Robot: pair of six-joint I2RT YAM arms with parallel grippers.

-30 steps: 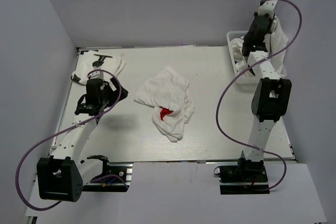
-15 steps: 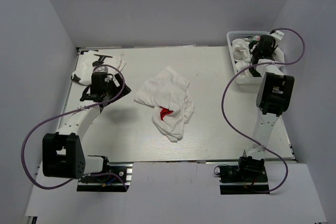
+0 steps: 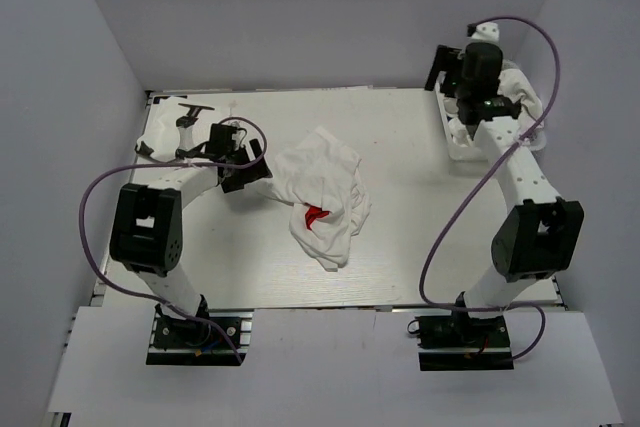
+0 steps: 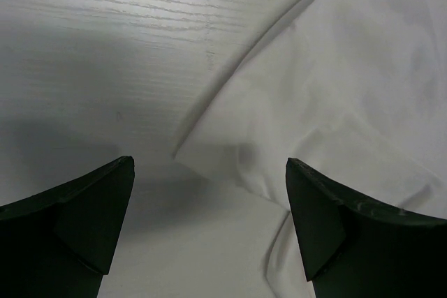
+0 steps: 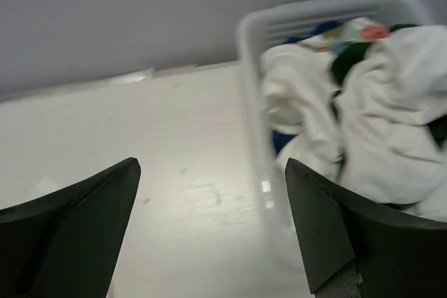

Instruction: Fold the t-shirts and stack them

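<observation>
White t-shirt point(image 4: 335, 102) corner lying under wide-spread left hand point(image 4: 209, 172), right hand point(image 5: 213, 165) wide, empty, over basket point(image 5: 253, 88) rim

**Tabletop** point(image 3: 420, 207): pale wood-grain board, matt, finely streaked, with a faint sheen where the light falls.

**Middle t-shirt** point(image 3: 320, 172): soft white cloth, matt and creased, with a flat red print. In the left wrist view its weave looks smooth and its hem is stitched.

**Corner t-shirt** point(image 3: 165, 127), at the tabletop's far left corner: the same white cloth, with dark print.

**Basket** point(image 5: 255, 95), at the far right corner: smooth white plastic, slightly glossy.

**Basket t-shirts** point(image 5: 391, 123): rumpled white cloth with coloured prints.

**Left pincer** point(image 4: 209, 162) and **right pincer** point(image 5: 213, 165): dark, hard, matt fingers point(image 4: 77, 221) that look like plastic, faintly scuffed at the edges.
</observation>
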